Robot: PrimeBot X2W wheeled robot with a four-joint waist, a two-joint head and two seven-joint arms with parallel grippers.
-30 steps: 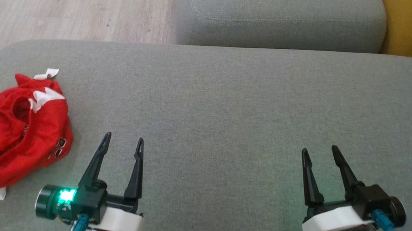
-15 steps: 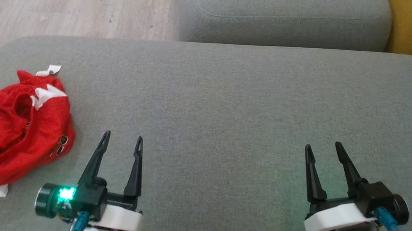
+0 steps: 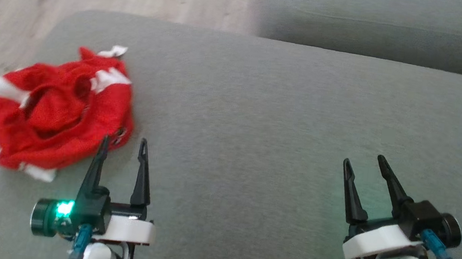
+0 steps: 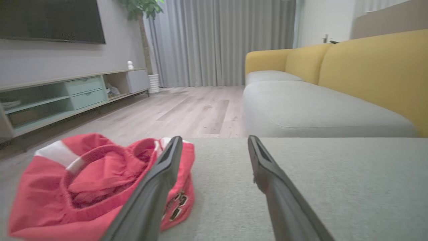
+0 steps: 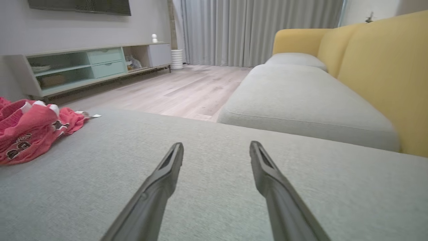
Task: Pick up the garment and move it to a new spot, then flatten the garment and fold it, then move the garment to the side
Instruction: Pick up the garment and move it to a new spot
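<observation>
The garment [image 3: 56, 115] is a crumpled red jersey with white panels, lying near the left end of the grey cushion [image 3: 257, 128]. Black lettering shows on its near fold in the wrist views. My left gripper [image 3: 124, 139] is open just right of the garment, its left fingertip over the cloth's lower right edge and nothing between the fingers. In the left wrist view the garment [image 4: 83, 187] lies left of and behind the left finger of my left gripper [image 4: 214, 138]. My right gripper [image 3: 362, 159] is open over bare cushion far to the right; from it [image 5: 216, 143] the garment [image 5: 26, 130] is far left.
The cushion's rounded left edge drops to a wooden floor [image 3: 33, 6]. A second grey seat [image 3: 374, 28] lies beyond, with yellow backrests [image 4: 374, 73] on the right. A low TV cabinet [image 5: 83, 67] stands across the floor.
The head view has swung left, so the garment sits further right in it. My left gripper now stands closer to the garment, its left fingertip at the cloth's edge. Both grippers stay open.
</observation>
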